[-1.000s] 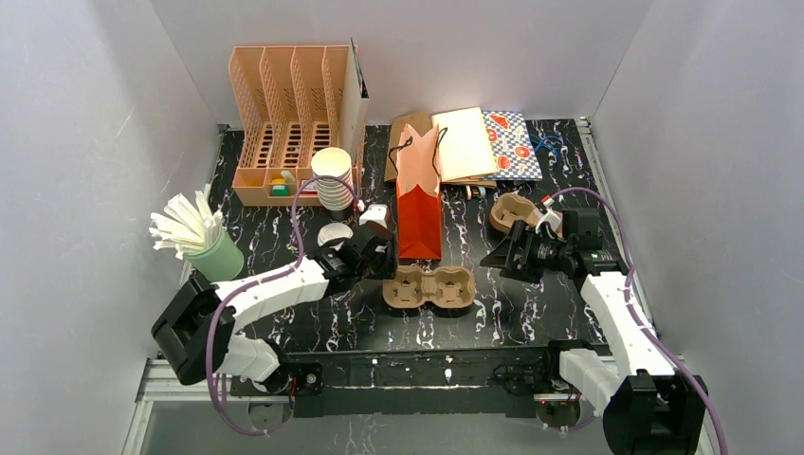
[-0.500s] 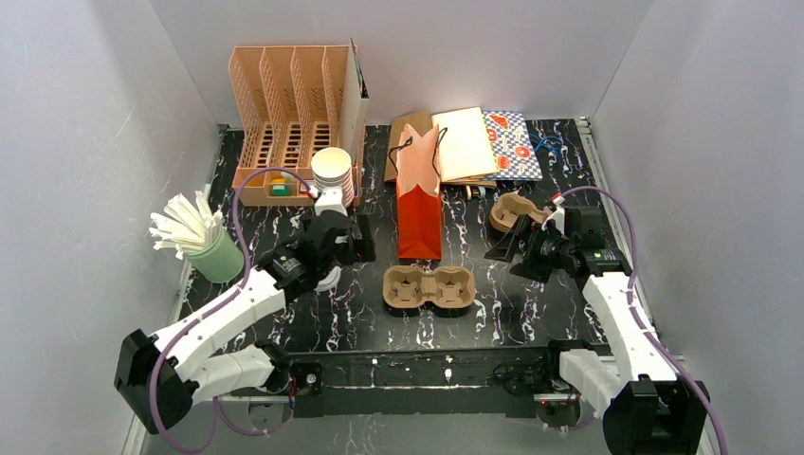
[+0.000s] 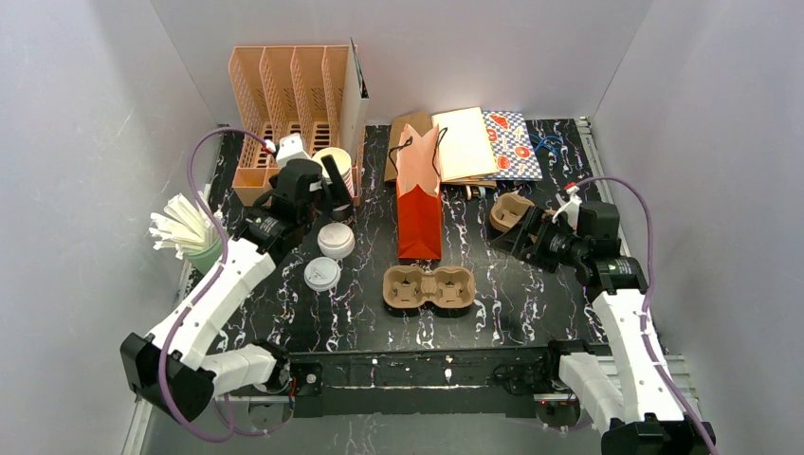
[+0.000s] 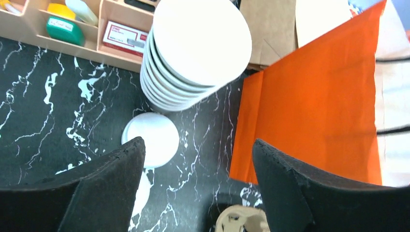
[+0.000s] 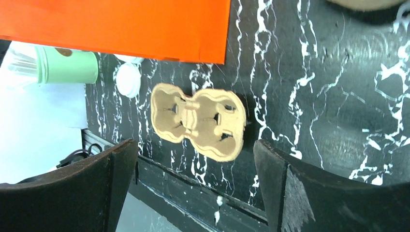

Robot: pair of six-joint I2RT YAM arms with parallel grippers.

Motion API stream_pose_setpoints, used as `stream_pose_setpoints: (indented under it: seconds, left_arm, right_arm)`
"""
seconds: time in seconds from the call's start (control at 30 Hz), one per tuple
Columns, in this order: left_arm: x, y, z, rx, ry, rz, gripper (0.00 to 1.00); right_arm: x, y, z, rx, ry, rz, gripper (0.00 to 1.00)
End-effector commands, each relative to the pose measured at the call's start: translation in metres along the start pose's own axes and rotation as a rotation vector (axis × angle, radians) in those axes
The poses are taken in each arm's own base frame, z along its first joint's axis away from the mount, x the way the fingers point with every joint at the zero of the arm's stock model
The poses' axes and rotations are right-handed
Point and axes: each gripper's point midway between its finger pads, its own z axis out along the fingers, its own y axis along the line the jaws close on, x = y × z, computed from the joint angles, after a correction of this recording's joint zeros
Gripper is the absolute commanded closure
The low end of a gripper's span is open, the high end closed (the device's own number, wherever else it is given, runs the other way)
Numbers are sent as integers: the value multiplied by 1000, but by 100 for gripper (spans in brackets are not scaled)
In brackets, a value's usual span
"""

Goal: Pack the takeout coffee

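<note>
My left gripper (image 3: 319, 194) hangs open and empty beside the stack of lidless white cups (image 3: 334, 163), high above the table. In the left wrist view the left gripper (image 4: 198, 150) frames bare table between a white round lid (image 4: 150, 139) and the orange paper bag (image 4: 314, 101). Two white lids (image 3: 336, 240) (image 3: 321, 274) lie near each other; I cannot tell whether a cup stands under either. No dark green takeout coffee cup shows plainly. The brown two-cup carrier (image 3: 429, 287) sits empty mid-table. My right gripper (image 3: 515, 237) is open and empty, right of the carrier (image 5: 197, 121).
A peach desk organiser (image 3: 289, 118) stands at the back left. A green cup of white straws (image 3: 204, 245) is at the left edge. A second carrier (image 3: 512, 210) lies by the right gripper. Flat bags (image 3: 474, 142) lie at the back.
The left arm swung from beside the carrier back to the cup stack and opened its jaws; a second white lid now lies where it was. The right gripper opened wider and drew slightly right.
</note>
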Motion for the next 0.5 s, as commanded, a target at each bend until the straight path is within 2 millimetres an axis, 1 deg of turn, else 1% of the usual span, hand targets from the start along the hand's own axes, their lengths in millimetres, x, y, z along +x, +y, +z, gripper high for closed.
stream_pose_setpoints:
  seconds: [0.0, 0.03, 0.1, 0.17, 0.23, 0.3, 0.37, 0.47]
  left_arm:
    - [-25, 8, 6, -86, -48, -41, 23]
    - [-32, 7, 6, -89, -58, -56, 24]
    - [-36, 3, 8, -81, -65, -67, 27]
    - [-39, -2, 9, -62, -69, -71, 28]
    - [-40, -4, 8, -51, -69, -68, 29]
    - [-41, -5, 6, -39, -69, -61, 30]
    - [-43, -3, 1, -36, -79, -51, 29]
    - [-49, -7, -7, -1, -88, -27, 30]
  right_arm:
    - [-40, 40, -20, -78, -109, -98, 3]
    - [-45, 44, -24, -77, -110, -108, 4]
    - [-54, 51, -30, -69, -122, -129, 4]
    - [-62, 56, -34, -62, -143, -149, 5]
    - [-65, 59, -35, -75, -147, -175, 8]
    - [-64, 56, -31, -67, -127, -165, 10]
    - [-56, 52, -24, -75, -75, -152, 13]
    - [-45, 49, -19, -86, -18, -132, 16]
